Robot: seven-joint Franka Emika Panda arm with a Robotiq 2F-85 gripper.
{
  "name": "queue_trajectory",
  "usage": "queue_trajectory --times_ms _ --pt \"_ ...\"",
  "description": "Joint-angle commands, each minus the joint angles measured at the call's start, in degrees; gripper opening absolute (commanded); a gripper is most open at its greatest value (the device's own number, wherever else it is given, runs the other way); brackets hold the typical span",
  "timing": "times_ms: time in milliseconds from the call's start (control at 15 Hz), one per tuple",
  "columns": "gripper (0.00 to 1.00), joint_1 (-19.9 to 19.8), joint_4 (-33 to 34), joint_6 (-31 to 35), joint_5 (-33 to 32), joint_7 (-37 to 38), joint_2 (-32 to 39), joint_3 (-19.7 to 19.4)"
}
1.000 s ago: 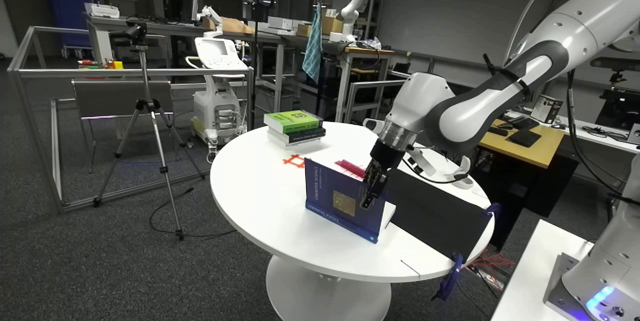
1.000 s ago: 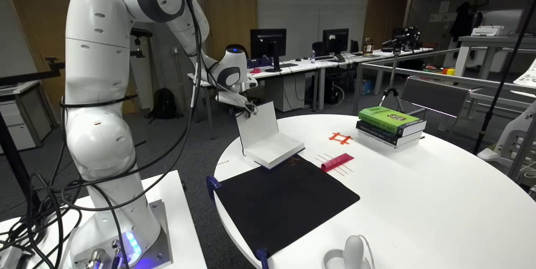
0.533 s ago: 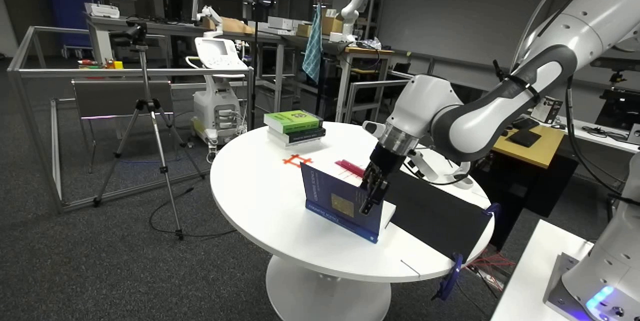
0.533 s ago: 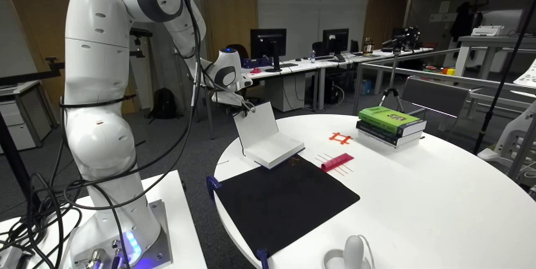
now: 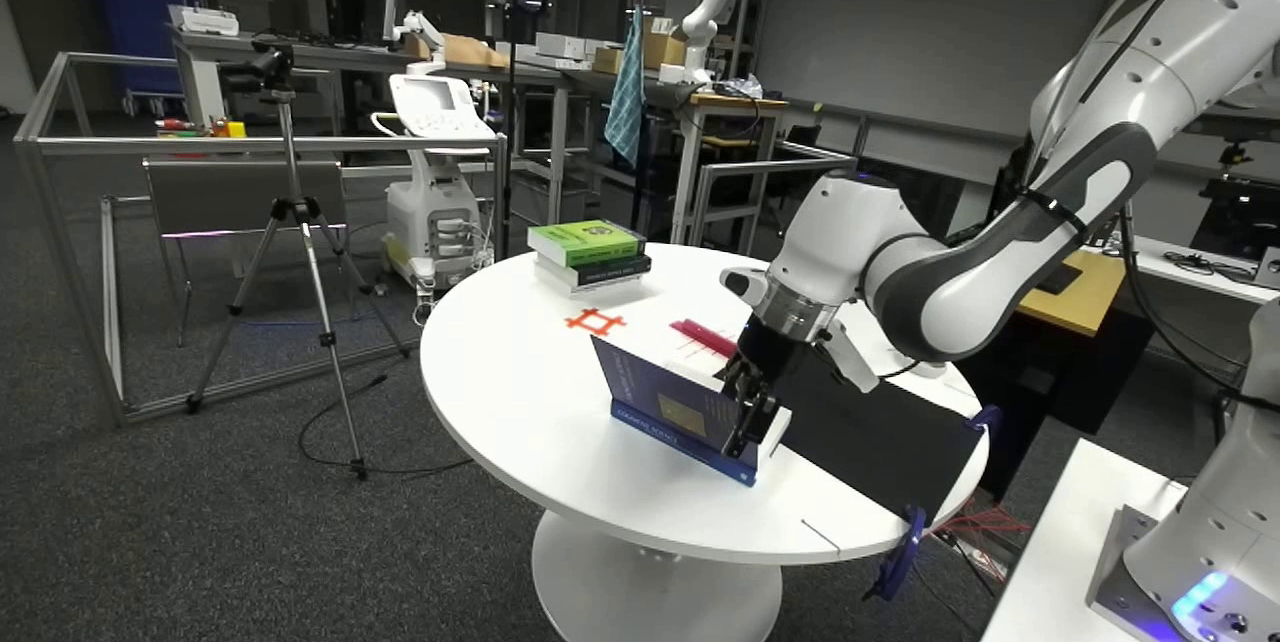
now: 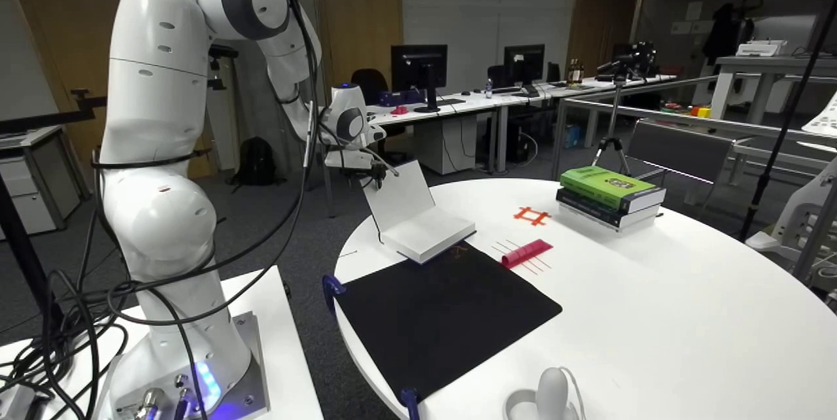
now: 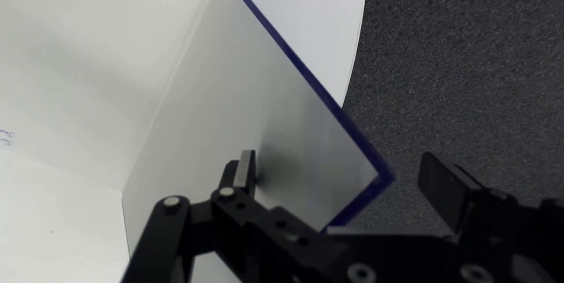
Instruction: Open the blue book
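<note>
Low in the wrist view, the gripper (image 7: 340, 173), spread, straddles the cover (image 7: 264, 102) of the blue book (image 7: 185, 98); I'd sweep that cover slowly outward and down.

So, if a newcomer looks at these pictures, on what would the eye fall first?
Probably on the blue book near the edge of the table, its cover raised and the hand astride that cover. Next might come the white arm, mounted beside the table, then the green book on top of the stack, apart from the blue one.
</note>
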Motion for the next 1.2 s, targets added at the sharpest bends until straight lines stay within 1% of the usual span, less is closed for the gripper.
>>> queue_trajectory --times_ms 0,333,800,1133 --pt "1.00 3.9 1.0 1.2 -6.1 5.4 1.4 -3.3" --pt "1.00 7.9 2.6 0.6 -11.6 10.7 2.9 -5.4" --pt "1.00 10.4 4.9 -0.1 -13.5 12.4 4.7 -6.4" --pt "1.00 12.5 8.1 -0.7 -14.8 13.9 8.0 -8.4"
